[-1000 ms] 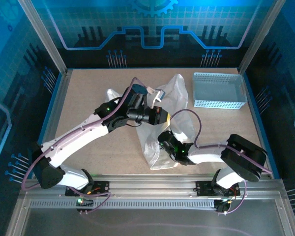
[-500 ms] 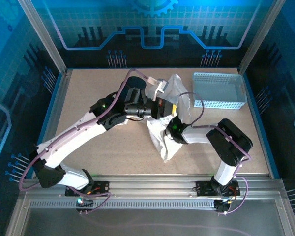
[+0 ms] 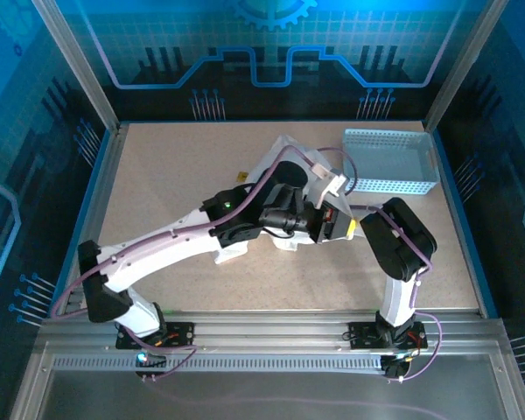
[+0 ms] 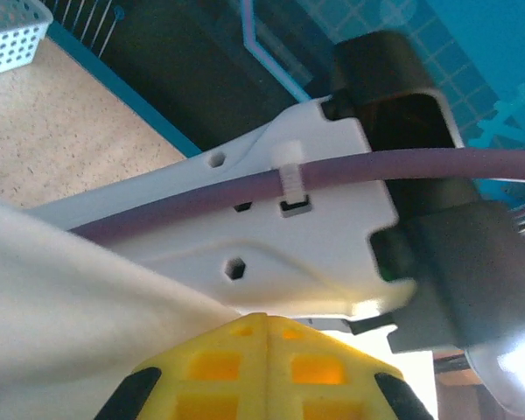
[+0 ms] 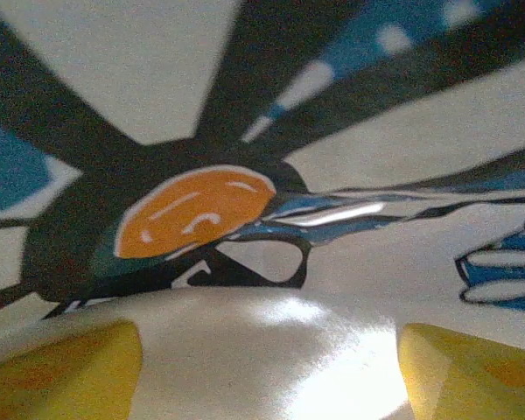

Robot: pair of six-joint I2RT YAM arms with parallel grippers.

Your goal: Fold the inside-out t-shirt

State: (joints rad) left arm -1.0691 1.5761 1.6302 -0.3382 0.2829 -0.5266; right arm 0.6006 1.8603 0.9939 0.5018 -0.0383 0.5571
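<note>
T-shirt (image 3: 293,149) pinched left, straddled right

Top: your left gripper (image 3: 339,226) sits right of centre, shirt showing at 11 o'clock of it, basket (image 3: 389,162) at 1 o'clock. Left wrist: fingers (image 4: 245,367) together on white cloth (entering from 9 o'clock). Right wrist: right gripper (image 5: 267,350) apart, cloth bulging between, logo (image 5: 192,210) at 12.

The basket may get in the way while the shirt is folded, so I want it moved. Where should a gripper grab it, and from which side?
Take the basket by the top rim of its near long wall, coming straight down, one finger inside and one outside. It stands upright with its top open, and that thin, straight wall faces the arms.
</note>
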